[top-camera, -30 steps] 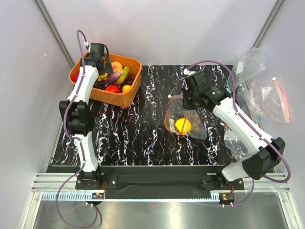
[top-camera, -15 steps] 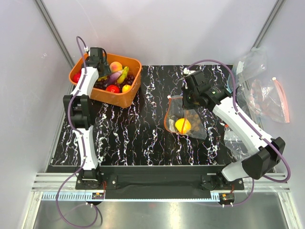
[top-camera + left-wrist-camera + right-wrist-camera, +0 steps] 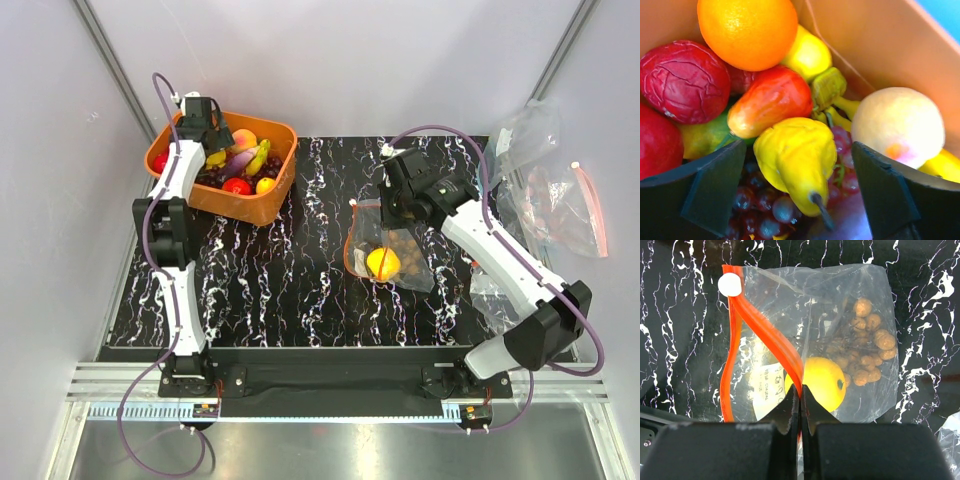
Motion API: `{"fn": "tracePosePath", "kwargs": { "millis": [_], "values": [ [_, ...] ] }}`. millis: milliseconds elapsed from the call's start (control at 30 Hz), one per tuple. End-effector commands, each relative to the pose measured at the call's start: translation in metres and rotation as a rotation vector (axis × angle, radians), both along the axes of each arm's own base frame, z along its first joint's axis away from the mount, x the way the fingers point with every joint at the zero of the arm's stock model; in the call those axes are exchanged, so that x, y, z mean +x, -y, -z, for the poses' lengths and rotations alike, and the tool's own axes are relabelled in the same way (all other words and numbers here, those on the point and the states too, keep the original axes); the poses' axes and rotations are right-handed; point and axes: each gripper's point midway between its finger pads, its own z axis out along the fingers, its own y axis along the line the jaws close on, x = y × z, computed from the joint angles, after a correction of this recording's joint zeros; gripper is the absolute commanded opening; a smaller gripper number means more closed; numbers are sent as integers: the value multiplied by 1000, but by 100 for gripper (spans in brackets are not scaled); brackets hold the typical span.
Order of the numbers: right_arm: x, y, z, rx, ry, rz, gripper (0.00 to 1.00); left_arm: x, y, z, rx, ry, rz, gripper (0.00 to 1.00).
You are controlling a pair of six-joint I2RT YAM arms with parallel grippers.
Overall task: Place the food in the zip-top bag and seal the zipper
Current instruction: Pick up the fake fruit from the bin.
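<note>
The zip-top bag (image 3: 392, 252) lies mid-table with its mouth held open; in the right wrist view it (image 3: 850, 300) holds a yellow fruit (image 3: 821, 382) and a brown cluster (image 3: 867, 347). My right gripper (image 3: 800, 390) is shut on one lip of the orange-red zipper (image 3: 767, 330) and stands over the bag (image 3: 392, 212). My left gripper (image 3: 800, 200) is open, low inside the orange basket (image 3: 275, 195), jaws either side of a yellow pear (image 3: 795, 157). It shows at the basket's far left (image 3: 205, 135).
The basket holds an orange (image 3: 747, 30), red fruits (image 3: 682, 80), a peach (image 3: 897, 125), grapes (image 3: 757, 210) and a banana (image 3: 258, 157). Spare clear bags (image 3: 555, 200) lie at the table's right edge. Enclosure walls stand close around.
My left gripper has moved a little farther back and lower over the basket. My right gripper has barely moved, still holding the zipper lip.
</note>
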Motion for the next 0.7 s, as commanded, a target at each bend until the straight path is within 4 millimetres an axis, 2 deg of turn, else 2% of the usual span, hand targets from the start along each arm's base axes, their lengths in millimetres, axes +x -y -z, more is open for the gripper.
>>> {"fn": "tracePosePath", "kwargs": {
  "millis": [0, 67, 100, 133, 167, 200, 233, 267, 300, 333, 400, 433, 467, 500, 533, 600, 633, 667],
  "values": [
    [5, -7, -19, 32, 39, -21, 0, 15, -6, -18, -29, 74, 2, 87],
    [5, -7, -21, 41, 41, -19, 0, 12, -7, -22, -43, 66, 9, 78],
    [4, -6, -21, 41, 40, -20, 0, 9, -3, -24, -66, 61, 29, 66],
    [2, -6, -22, 42, 38, -20, 0, 6, -3, -27, -75, 57, 34, 62],
    [1, -5, -25, 47, 45, -17, 0, 2, -2, -48, -79, 93, 42, 59],
    [-1, -3, -26, 45, 47, -13, 0, -6, 0, -42, -86, 77, 46, 55],
    [-2, -2, -26, 46, 50, -10, 0, -14, 1, -69, -87, 126, 49, 53],
    [-4, 1, -29, 46, 52, -7, 0, -17, 2, -78, -91, 156, 54, 52],
    [-5, 1, -29, 46, 54, -6, 0, -25, 4, -73, -102, 144, 57, 51],
    [-6, 2, -30, 46, 54, -4, 0, -33, 7, -99, -105, 200, 66, 50],
    [-9, 3, -32, 51, 57, -4, 0, -46, 13, -106, -123, 209, 83, 49],
    [-8, 5, -33, 51, 60, 2, 0, -54, 14, -124, -130, 242, 93, 48],
    [-10, 5, -35, 56, 66, 0, 0, -60, 18, -131, -137, 252, 104, 48],
    [-10, 5, -36, 58, 70, -2, 0, -66, 22, -129, -149, 245, 122, 47],
    [-11, 5, -38, 60, 73, 0, 0, -75, 25, -147, -150, 277, 134, 47],
    [-11, 6, -41, 62, 82, 0, 0, -87, 34, -153, -164, 285, 158, 47],
    [-11, 6, -41, 60, 83, -2, 0, -98, 40, -160, -170, 298, 172, 47],
    [-11, 6, -43, 61, 86, -2, 0, -104, 57, -163, -206, 307, 220, 47]
  ]
}}
